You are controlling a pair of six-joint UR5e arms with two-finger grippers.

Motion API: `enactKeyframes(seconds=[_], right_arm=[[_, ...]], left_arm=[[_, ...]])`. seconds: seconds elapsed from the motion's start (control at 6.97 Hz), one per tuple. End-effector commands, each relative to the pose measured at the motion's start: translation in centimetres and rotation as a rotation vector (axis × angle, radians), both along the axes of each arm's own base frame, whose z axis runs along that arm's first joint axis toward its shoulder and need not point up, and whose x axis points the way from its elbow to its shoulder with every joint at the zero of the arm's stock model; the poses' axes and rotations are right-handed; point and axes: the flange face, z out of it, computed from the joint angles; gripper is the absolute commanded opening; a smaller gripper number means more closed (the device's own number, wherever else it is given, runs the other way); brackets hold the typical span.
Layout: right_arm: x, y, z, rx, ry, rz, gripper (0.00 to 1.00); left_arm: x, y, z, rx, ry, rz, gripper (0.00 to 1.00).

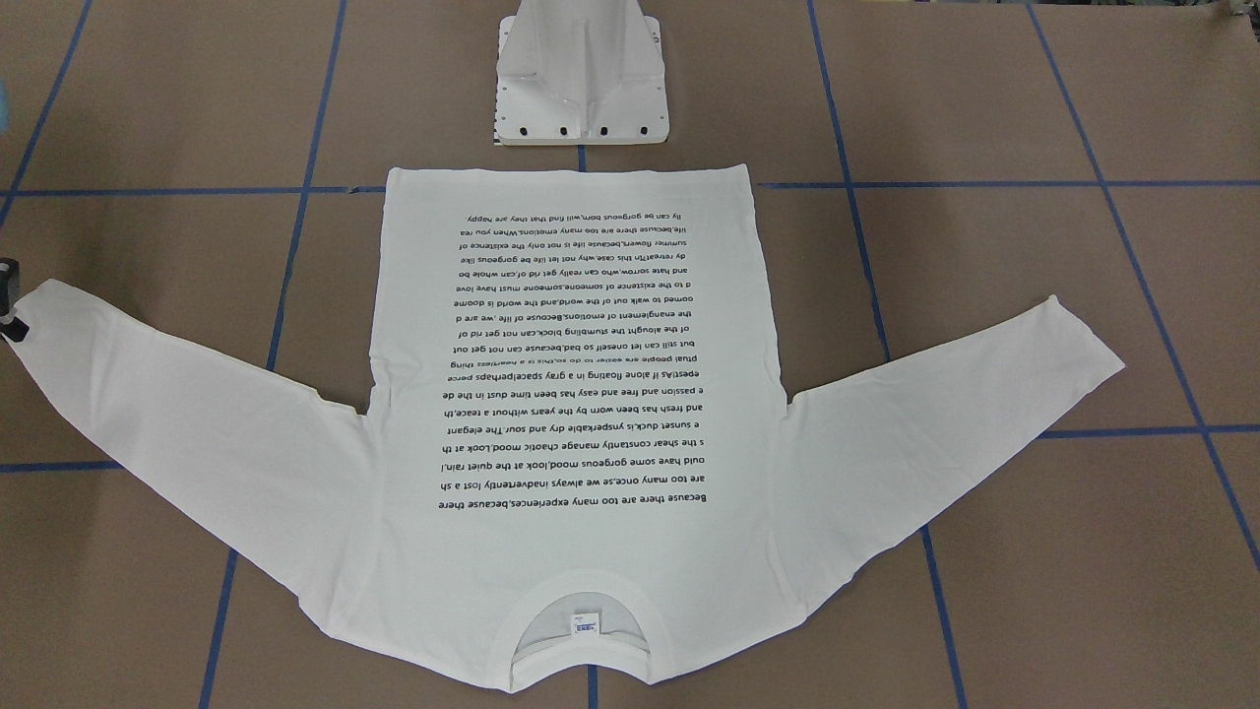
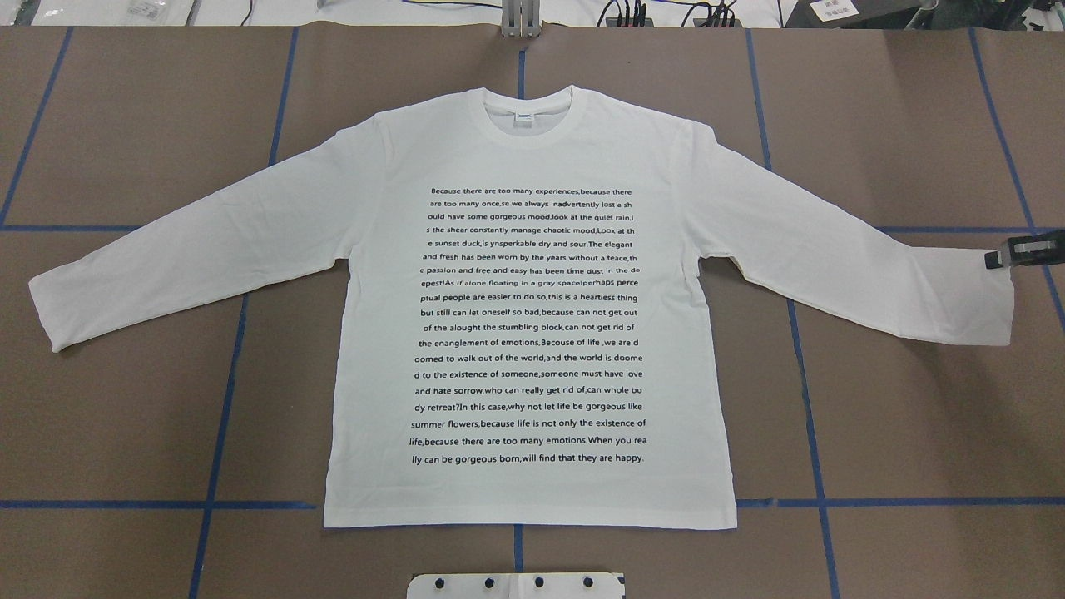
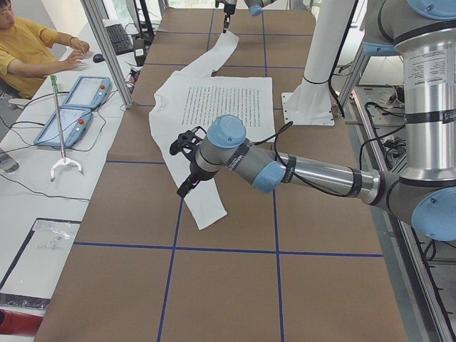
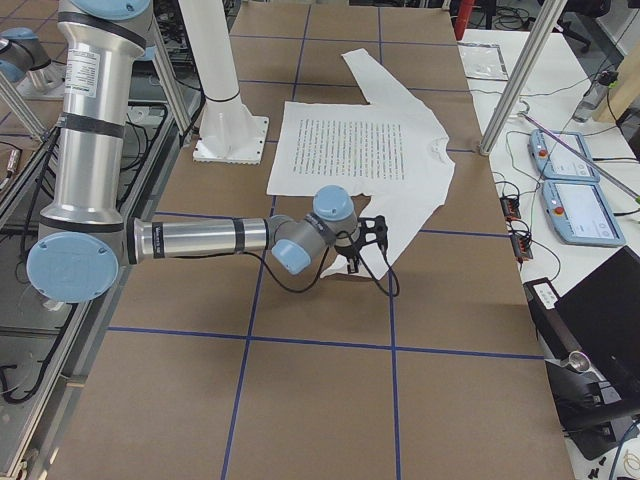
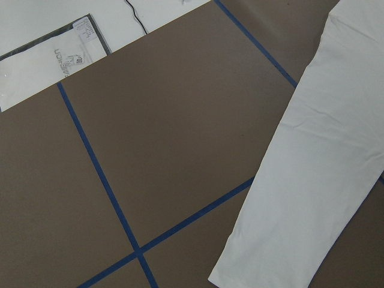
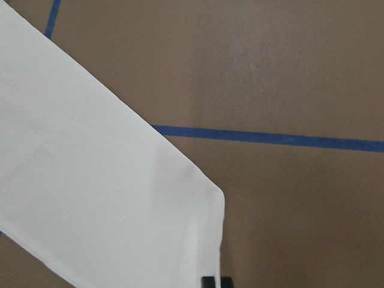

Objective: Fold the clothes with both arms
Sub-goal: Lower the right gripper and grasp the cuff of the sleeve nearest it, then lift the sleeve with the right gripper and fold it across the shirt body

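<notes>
One garment: white long-sleeved cotton T-shirt [image 2: 532, 491], spread flat and face up on the brown paper-covered table [image 2: 125, 416]
Body axis: ribbed round collar [image 2: 526, 98] on the side away from the robot, hem just short of the white pedestal base [image 1: 581, 89]; block of small black text [image 2: 529, 324] reads upright from the robot's side
Sleeves: both opened outward, each long axis slanting from the shoulder out and back toward the robot's side, across the blue tape lines [image 2: 225, 374]
Right cuff [image 2: 990, 308]: outermost end of the sleeve on the robot's right, lifted off the table by the right gripper
Right gripper [image 2: 998, 258]: black, two-finger, comes in from outboard; tip at the cuff corner that is farther from the robot; fingers pinching cloth
Left cuff [image 2: 50, 312]: outermost end of the other sleeve, flat, nothing on it in the overhead view
Left gripper [image 3: 184, 160]: shows in the side view only, over the left sleeve and inboard of its cuff; judged raised off the cloth, as its wrist view takes in a wide stretch of sleeve and table; spread or pressed together, cannot tell
Deciding relation (judgement): right gripper holds its cuff; the left must go outboard along the sleeve axis and down
</notes>
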Motion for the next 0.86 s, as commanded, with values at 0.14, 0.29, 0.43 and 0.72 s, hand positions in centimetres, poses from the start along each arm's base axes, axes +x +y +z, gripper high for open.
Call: enactKeyframes(seconds=[0.14,0.29,0.43,0.72], right_arm=[[-3.5,-7.3,-22.7,-0.107,0.067,0.012,0.00],[-5.6,-9.3,-28.8,-0.114,0.103,0.010,0.00],[-7.5,-10.5,-32.8,-0.088,0.094,-0.003,0.00],[-12.7,-13.9,-40.0,-0.093,0.061,0.004,0.00]], left_arm=[[-0.1,0.0,0.2,-0.005,0.000,-0.002,1.00],[-0.1,-0.1,0.5,-0.011,0.000,-0.002,1.00],[-0.1,-0.1,0.8,-0.016,-0.001,-0.002,1.00],[-0.1,-0.2,1.2,-0.023,-0.001,-0.002,1.00]])
